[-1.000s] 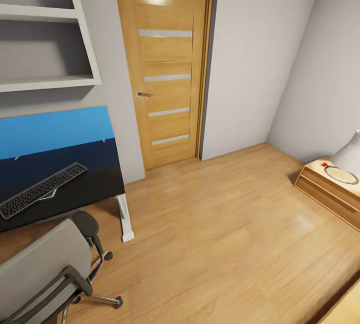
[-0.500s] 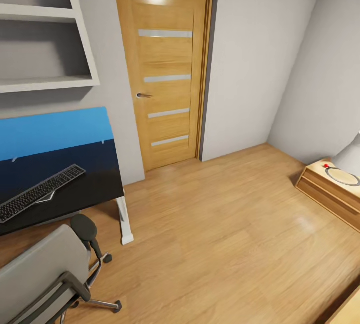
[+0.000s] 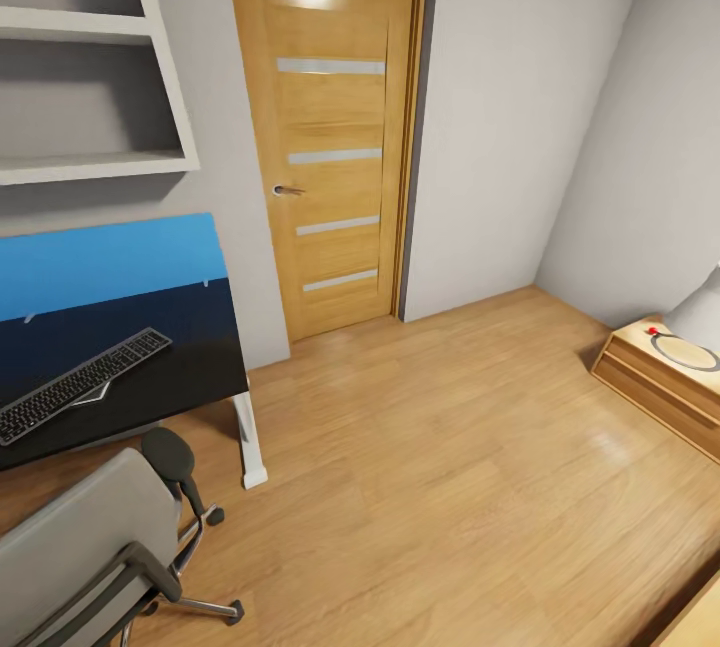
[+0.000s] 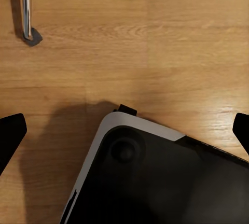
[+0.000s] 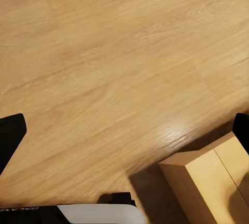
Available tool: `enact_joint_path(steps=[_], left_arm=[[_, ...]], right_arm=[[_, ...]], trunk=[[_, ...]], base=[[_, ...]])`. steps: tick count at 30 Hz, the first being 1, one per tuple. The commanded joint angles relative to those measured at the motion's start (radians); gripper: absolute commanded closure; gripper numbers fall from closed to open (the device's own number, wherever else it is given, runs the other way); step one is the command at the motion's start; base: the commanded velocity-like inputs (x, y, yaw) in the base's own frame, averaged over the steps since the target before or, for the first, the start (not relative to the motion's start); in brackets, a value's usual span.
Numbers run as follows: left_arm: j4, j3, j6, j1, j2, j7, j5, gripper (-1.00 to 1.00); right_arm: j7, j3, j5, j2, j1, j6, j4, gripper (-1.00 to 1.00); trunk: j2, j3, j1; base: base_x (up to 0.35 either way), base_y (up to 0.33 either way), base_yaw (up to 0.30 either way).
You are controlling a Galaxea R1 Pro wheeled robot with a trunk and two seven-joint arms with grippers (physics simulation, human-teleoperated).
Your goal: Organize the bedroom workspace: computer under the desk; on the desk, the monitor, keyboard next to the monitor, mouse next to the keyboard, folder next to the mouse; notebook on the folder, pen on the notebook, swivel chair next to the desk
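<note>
The keyboard [image 3: 82,384] lies flat on the black top of the desk [image 3: 160,382], turned at a slant. The desk stands by the grey wall and has a bright blue panel [image 3: 105,262] along its back. One white leg [image 3: 248,437] of the desk stands on the wood floor [image 3: 450,467].

The swivel chair [image 3: 85,547] is just in front of the desk, close to its edge. Its grey back is nearest the camera. A black armrest [image 3: 170,455] and shiny legs with little wheels [image 3: 234,613] stick out to the side. In the left wrist view two of the chair's shiny legs [image 4: 26,11] rest on the floor.

Past the desk is a wooden door [image 3: 335,142] with four pale stripes and a small handle [image 3: 288,189]. It is closed. White shelves [image 3: 95,77] hang on the wall above the desk. Far over on the other side of the room is a low wooden box [image 3: 660,377] with a round ring and a tiny red thing on top.

The left gripper [image 4: 124,136] points down at the floor, above a dark rounded part of the robot [image 4: 155,177]. Its two black fingertips [image 4: 10,133] are wide apart and hold nothing. The right gripper [image 5: 124,136] is also spread wide and holds nothing. It hangs over the bare floor, near the corner of a light wooden piece of furniture [image 5: 207,182].
</note>
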Motion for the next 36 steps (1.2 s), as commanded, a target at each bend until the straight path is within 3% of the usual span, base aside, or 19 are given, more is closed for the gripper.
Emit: enact_joint_path(steps=[1, 15, 36], left_arm=[[0.001, -0.001, -0.003, -0.001, 0.000, 0.001, 0.005, -1.00], [0.002, -0.001, -0.002, -0.001, 0.000, 0.001, 0.005, -1.00], [0.002, -0.001, -0.001, -0.001, 0.000, -0.002, 0.005, -1.00]], right_arm=[[-0.004, 0.002, 0.000, 0.000, -0.001, -0.003, 0.001, -1.00], [-0.001, 0.002, 0.002, 0.000, -0.001, -0.006, 0.001, -1.00], [0.000, 0.002, 0.003, -0.001, -0.001, -0.007, 0.001, -1.00]], trunk=[[-0.002, -0.002, 0.000], [-0.002, 0.000, 0.000], [-0.002, 0.018, 0.000]], base=[[0.000, 0.000, 0.000], [0.000, 0.000, -0.023], [0.000, 0.069, -0.196]])
